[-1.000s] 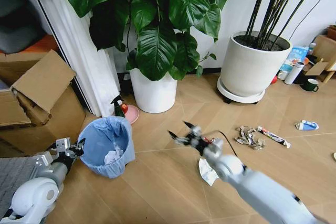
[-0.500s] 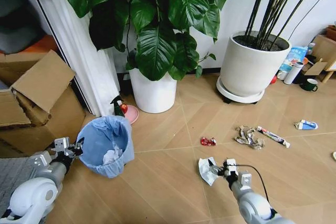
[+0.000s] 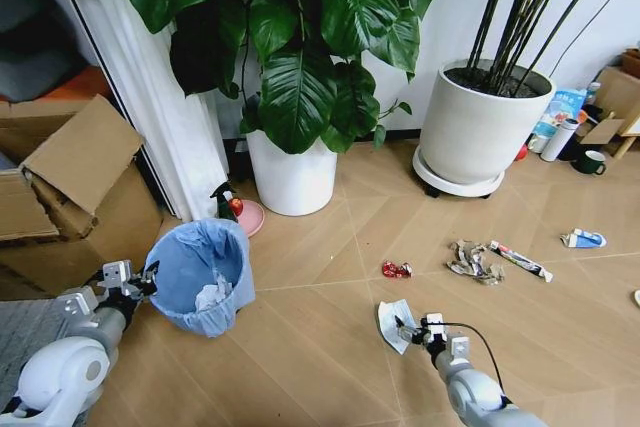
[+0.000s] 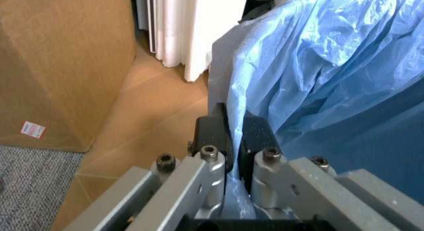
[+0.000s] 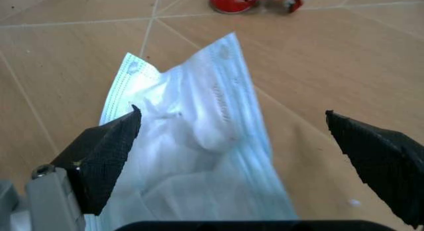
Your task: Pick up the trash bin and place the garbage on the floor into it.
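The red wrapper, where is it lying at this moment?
In the head view the red wrapper lies on the floor, right of centre, between the pale face mask near the right hand and the crumpled grey-brown wrapper.

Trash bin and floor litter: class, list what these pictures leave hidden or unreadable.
- Trash bin: its bottom, head view, hidden by the blue liner and white scrap.
- Left tool: the pinched rim, left wrist view, covered by its fingers.
- Blue-white carton: print too small, head view.
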Available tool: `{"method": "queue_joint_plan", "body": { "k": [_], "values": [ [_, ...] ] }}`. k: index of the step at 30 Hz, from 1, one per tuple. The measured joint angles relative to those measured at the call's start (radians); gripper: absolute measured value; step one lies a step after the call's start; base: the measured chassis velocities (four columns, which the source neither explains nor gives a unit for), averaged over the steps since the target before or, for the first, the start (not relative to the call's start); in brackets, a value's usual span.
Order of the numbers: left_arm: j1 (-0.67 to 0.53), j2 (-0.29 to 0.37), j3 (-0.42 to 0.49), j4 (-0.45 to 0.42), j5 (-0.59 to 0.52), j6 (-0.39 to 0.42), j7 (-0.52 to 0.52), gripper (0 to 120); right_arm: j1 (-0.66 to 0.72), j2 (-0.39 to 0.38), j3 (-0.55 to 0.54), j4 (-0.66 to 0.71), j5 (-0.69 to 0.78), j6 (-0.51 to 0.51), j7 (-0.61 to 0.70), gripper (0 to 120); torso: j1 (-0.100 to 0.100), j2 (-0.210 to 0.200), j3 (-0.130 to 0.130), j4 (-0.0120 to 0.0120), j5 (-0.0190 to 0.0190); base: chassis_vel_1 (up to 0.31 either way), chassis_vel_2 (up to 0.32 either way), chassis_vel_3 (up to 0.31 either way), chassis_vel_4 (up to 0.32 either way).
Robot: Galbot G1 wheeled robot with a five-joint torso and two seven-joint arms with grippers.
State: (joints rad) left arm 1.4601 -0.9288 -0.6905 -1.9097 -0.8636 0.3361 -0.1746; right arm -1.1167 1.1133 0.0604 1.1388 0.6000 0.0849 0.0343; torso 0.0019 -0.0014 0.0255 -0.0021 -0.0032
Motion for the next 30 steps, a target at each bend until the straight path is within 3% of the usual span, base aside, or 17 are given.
{"method": "queue_joint_plan", "body": {
  "k": [6,9,12,30],
  "values": [
    [-0.003,0.003,0.0,0.006,-0.001,0.0,-0.002,0,0.058,0.056,-0.029,-0.098,0.004,0.029,-0.063,100,0.0,0.0,0.0,-0.0001,-0.0002,0.0,0.0,0.0,0.0],
    [-0.007,0.006,0.0,0.009,-0.002,0.001,-0.004,0,0.07,0.071,-0.031,-0.119,0.004,0.036,-0.081,94,0.0,0.0,0.0,0.0,0.0007,0.0,0.0,0.0,0.0],
    [-0.013,0.01,0.003,0.01,-0.007,0.002,-0.007,0,0.078,0.079,-0.034,-0.135,0.002,0.039,-0.087,77,0.0,0.0,0.0,-0.0001,-0.0001,0.0,0.0,0.0,0.0],
    [-0.014,0.004,0.011,0.015,-0.008,0.003,-0.009,0,0.06,0.054,-0.026,-0.108,-0.009,0.04,-0.093,15,0.0,0.0,0.0,-0.0002,0.0002,0.0,0.0,0.0,0.0]
  ]
}}
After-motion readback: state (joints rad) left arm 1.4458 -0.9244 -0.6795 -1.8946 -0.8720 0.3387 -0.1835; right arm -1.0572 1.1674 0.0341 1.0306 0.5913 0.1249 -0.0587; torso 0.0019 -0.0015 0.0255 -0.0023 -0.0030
